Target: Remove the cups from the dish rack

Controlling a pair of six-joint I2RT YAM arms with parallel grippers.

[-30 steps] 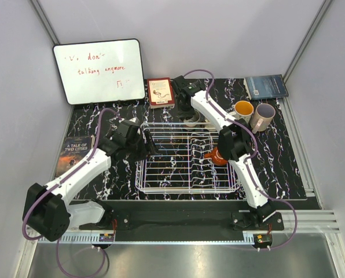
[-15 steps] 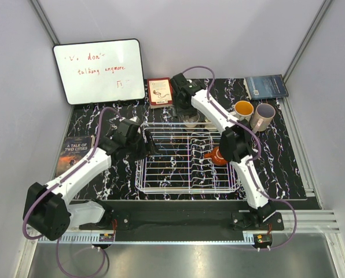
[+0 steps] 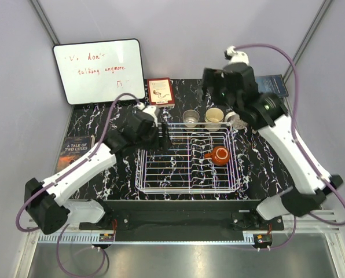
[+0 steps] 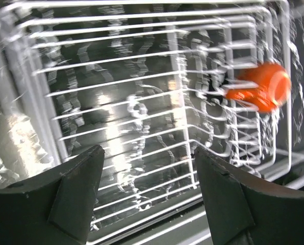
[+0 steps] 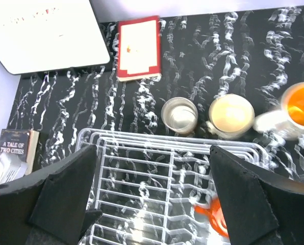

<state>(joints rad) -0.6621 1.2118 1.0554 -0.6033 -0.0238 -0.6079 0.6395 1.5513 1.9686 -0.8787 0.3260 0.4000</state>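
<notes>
The white wire dish rack point(image 3: 187, 165) point(image 4: 142, 102) point(image 5: 142, 184) lies mid-table. One squat reddish-brown cup point(image 3: 220, 154) point(image 4: 261, 87) point(image 5: 219, 218) sits inside it at the right. Two cups stand upright on the table just behind the rack: a greyish-tan one point(image 3: 191, 119) point(image 5: 179, 115) and a cream one point(image 3: 214, 117) point(image 5: 230, 115). A mug with an orange inside point(image 5: 300, 109) stands further right. My right gripper point(image 3: 219, 92) point(image 5: 153, 149) hangs high above the rack's far edge, open and empty. My left gripper point(image 3: 164, 136) point(image 4: 148, 150) is open over the rack's left side, holding nothing.
A whiteboard point(image 3: 98, 70) leans at the back left. A red book point(image 3: 160, 91) point(image 5: 139, 48) lies behind the rack, a blue book point(image 3: 274, 84) at the back right, and a dark paperback point(image 3: 74, 152) at the left edge. My raised right arm hides part of the table's right side.
My right gripper opened, left a cup standing behind the rack and rose high. My left gripper shifted right, closer over the rack.
</notes>
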